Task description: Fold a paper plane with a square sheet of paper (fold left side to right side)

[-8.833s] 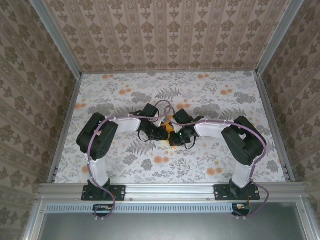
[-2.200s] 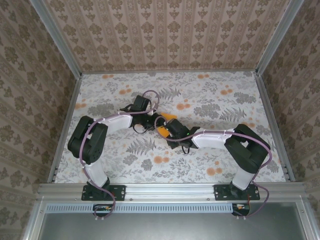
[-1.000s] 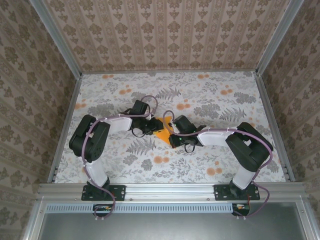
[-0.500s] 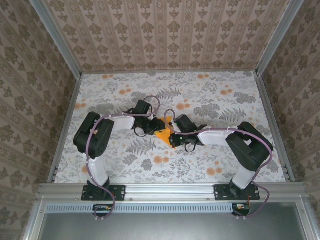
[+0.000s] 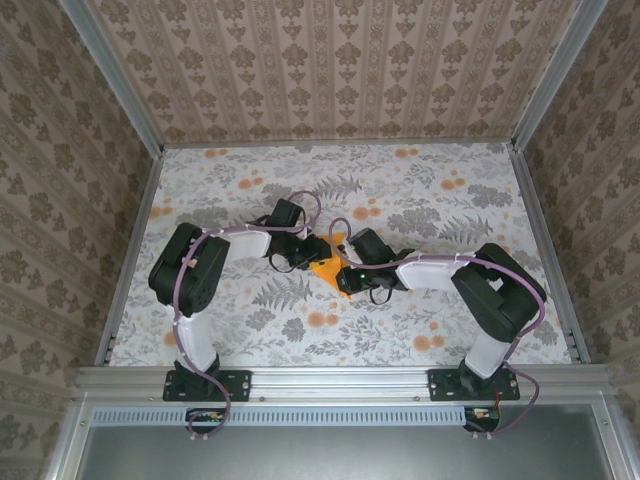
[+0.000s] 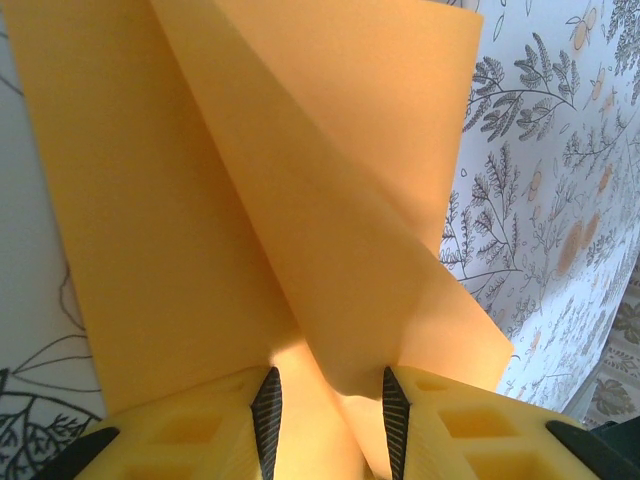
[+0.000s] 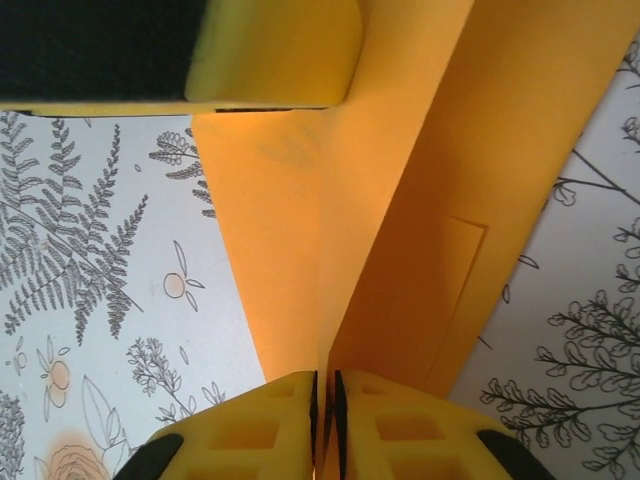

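The orange paper plane [image 5: 324, 268], the sheet folded into a pointed, creased shape, lies at the table's middle between both grippers. My left gripper [image 5: 312, 256] reaches in from the left. In its wrist view the jaws [image 6: 325, 385] stand apart, with a raised fold of the paper [image 6: 300, 200] between the pads, which do not squeeze it. My right gripper [image 5: 346, 273] comes in from the right. Its jaws [image 7: 325, 378] are pinched almost together on the upright centre crease of the paper [image 7: 400, 250]. The left gripper's yellow finger [image 7: 270, 60] stands beside the paper's raised fold.
A grey floral cloth [image 5: 450, 300] covers the table. Patterned walls with aluminium posts [image 5: 135, 215] close it in on three sides. Both forearms and their purple cables [image 5: 300, 200] crowd the middle. A metal rail [image 5: 340, 378] runs along the near edge.
The left arm's elbow has barely moved. Both grippers have stayed at the paper, which has barely moved.
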### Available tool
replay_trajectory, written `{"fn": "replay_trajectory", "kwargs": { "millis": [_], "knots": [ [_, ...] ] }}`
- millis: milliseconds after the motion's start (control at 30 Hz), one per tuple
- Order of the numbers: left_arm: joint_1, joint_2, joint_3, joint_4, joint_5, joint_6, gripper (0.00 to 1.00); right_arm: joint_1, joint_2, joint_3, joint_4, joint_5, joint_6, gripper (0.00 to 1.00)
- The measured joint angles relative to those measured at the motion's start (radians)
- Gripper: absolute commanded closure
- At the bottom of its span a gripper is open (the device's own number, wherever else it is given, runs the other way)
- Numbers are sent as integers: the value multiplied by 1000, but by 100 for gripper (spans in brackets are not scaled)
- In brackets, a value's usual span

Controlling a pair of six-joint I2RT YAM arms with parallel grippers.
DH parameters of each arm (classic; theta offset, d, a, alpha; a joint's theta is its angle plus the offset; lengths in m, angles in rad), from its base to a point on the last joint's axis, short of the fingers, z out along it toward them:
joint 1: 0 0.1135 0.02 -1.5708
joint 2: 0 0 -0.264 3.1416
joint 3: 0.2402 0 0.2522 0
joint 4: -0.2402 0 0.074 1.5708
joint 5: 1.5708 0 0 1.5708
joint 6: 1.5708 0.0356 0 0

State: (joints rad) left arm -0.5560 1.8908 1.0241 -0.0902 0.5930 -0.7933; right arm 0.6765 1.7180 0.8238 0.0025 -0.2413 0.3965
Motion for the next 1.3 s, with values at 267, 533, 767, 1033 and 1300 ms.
{"fn": "replay_trajectory", "kwargs": {
  "millis": [267,533,767,1033,1300],
  "knots": [
    [0,2,6,-11,-3,0,64,-41,-45,6,-9,-69,6,58],
    [0,2,6,-11,-3,0,64,-182,-62,44,25,-229,69,57],
    [0,2,6,-11,-3,0,64,-194,77,129,59,-294,126,62],
    [0,2,6,-12,-4,0,64,-194,117,130,71,-319,164,83],
    [0,2,6,-13,-4,0,64,-194,117,131,44,-295,152,99]
  ]
}}
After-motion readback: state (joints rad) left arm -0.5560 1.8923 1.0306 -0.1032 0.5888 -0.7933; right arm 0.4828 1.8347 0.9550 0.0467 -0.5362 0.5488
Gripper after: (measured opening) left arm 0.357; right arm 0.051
